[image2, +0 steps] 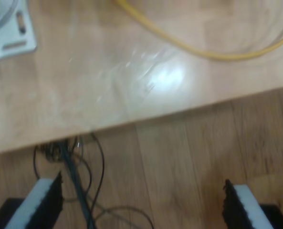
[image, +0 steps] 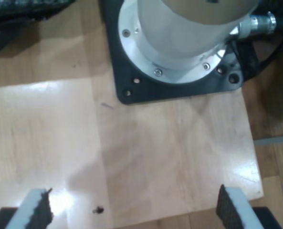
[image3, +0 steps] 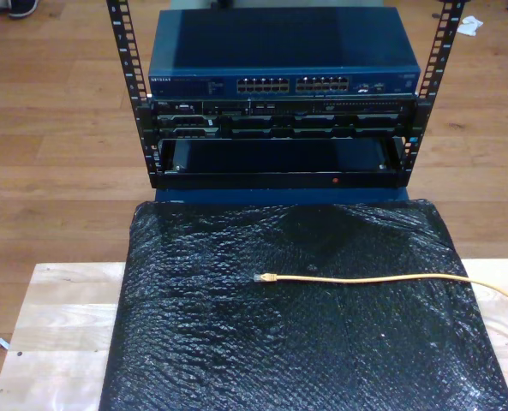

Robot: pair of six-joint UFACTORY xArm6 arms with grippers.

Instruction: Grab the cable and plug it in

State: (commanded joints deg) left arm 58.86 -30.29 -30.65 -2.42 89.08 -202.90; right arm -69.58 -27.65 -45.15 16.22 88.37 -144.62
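The yellow-orange cable (image3: 365, 278) lies across a black padded mat (image3: 236, 342) in the exterior view. Its small clear plug (image3: 265, 278) rests near the mat's middle, and the cord trails off toward the exterior view's right edge. A loop of the cable (image2: 213, 53) also lies on the pale wooden table in the second wrist view, well ahead of my second gripper (image2: 142, 202). That gripper is open and empty, hanging past the table edge over the floor. My first gripper (image: 134, 210) is open and empty too, above bare wood.
A blue network switch (image3: 283, 60) with rows of ports (image3: 292, 86) sits in a black rack (image3: 279, 137) behind the mat. A white arm base on a black plate (image: 179, 90) stands ahead of my first gripper. Thin black wires (image2: 79, 186) lie on the floor.
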